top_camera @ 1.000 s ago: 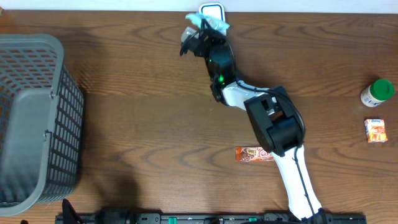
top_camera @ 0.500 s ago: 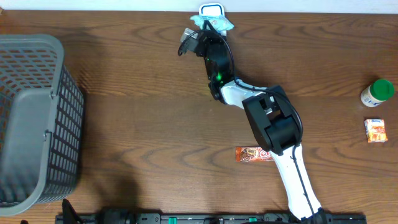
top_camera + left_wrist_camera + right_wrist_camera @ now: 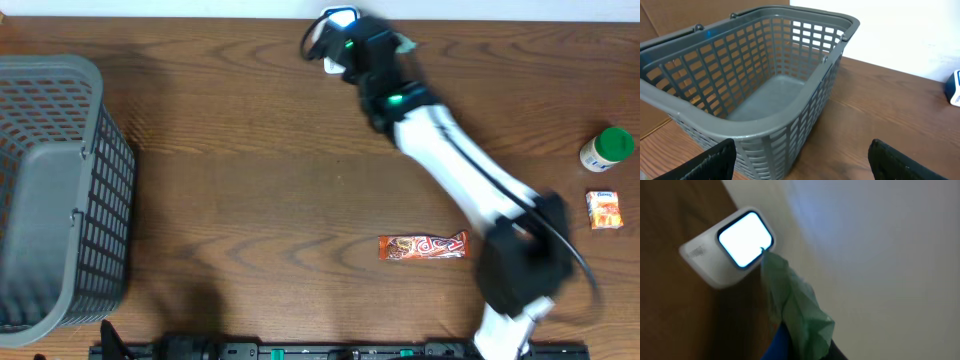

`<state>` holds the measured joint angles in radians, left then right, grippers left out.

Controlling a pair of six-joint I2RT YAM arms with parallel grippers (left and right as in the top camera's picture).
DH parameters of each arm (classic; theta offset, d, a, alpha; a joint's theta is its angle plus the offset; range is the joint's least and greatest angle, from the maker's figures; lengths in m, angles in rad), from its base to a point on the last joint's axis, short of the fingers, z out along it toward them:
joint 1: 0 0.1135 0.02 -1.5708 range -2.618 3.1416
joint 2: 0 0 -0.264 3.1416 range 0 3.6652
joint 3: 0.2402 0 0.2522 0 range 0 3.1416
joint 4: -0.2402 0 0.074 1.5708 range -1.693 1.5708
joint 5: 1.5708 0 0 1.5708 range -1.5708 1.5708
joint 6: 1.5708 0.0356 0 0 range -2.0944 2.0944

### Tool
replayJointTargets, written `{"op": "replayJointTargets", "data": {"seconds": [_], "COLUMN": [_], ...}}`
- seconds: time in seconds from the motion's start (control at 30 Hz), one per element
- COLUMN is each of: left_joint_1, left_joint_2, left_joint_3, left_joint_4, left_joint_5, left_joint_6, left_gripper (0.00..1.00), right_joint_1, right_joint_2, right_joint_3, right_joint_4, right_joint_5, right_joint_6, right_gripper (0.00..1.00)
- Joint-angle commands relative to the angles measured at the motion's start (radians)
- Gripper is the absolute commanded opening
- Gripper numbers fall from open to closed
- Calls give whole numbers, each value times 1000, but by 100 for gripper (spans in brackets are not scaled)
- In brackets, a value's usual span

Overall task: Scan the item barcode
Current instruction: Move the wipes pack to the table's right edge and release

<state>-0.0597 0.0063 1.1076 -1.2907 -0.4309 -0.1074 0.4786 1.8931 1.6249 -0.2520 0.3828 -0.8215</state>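
The right gripper (image 3: 378, 40), clamped shut on a pale green packet (image 3: 797, 315) just in front of the lit scanner (image 3: 727, 250), should carry the packet away from that scanner, to the right, and set it down, while the left gripper (image 3: 800, 167) hangs wide open, well apart from the scanner.

Overhead looks straight down on whole table (image 3: 220, 200). Left wrist high, close to basket (image 3: 765, 95); right wrist tight on scanner (image 3: 732, 247), both seen overhead.
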Motion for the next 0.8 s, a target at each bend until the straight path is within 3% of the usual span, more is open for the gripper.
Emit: {"op": "replayJointTargets", "data": {"seconds": [0.0,0.1,0.2,0.33,0.47,0.63,0.77], "left_joint_1": [4,4,4,4,4,4,4], "left_joint_2": [2,2,2,2,2,2,2], "left_joint_3": [2,2,2,2,2,2,2], "left_joint_4": [0,0,0,0,0,0,0], "left_joint_5": [1,1,1,1,1,1,1], "left_joint_6": [-2,-2,-2,-2,-2,-2,-2], "left_gripper": [85,85,85,85,84,85,85], "right_joint_1": [-61,-117,-170,-235,-329,-473,-611], "right_joint_2": [-123,-195,-236,-236,-232,-232,-232], "right_joint_3": [11,11,11,9,-15,-48,-76], "right_joint_4": [-184,-400,-603,-835,-955,-967,-916], "right_joint_5": [-206,-414,-562,-589,-321,143,341], "right_joint_6": [417,638,768,945,1049,1229,1447], "right_gripper": [1,1,1,1,1,1,1]}}
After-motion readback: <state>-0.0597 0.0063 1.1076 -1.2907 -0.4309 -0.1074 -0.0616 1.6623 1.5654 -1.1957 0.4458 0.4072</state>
